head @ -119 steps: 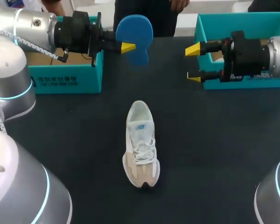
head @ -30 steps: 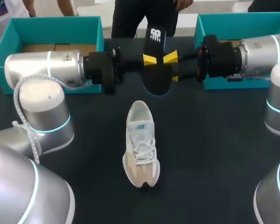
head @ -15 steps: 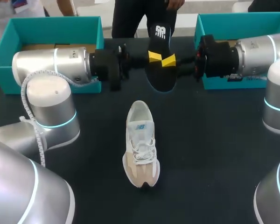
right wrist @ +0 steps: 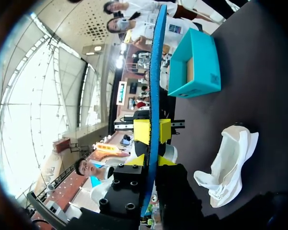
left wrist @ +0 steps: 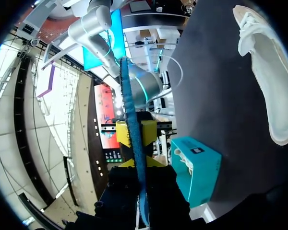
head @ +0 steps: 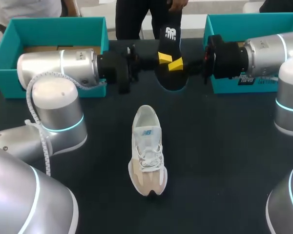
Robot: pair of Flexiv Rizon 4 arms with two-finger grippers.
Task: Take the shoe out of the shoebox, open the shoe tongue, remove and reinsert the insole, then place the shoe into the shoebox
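Observation:
A white and beige shoe (head: 147, 148) lies on the dark table, toe toward me. Above the table's far middle hangs its insole (head: 170, 53), black on top and blue underneath, standing nearly upright. My left gripper (head: 163, 57) comes in from the left and is shut on the insole's lower part. My right gripper (head: 175, 64) meets it from the right, its yellow tips pressed on the same insole. In the left wrist view the insole (left wrist: 132, 115) shows edge-on in the gripper (left wrist: 135, 134), with the shoe (left wrist: 269, 72) off to the side. The right wrist view shows the insole (right wrist: 156, 81) in its gripper (right wrist: 153, 132).
One open teal shoebox (head: 10, 39) stands at the far left behind my left arm. A second teal box (head: 254, 22) stands at the far right behind my right arm. Both arms span the table's far side above the shoe.
My right gripper has closed from wide open onto the insole, which the left gripper kept hold of. The insole and the left gripper have moved right, and the right gripper has moved left.

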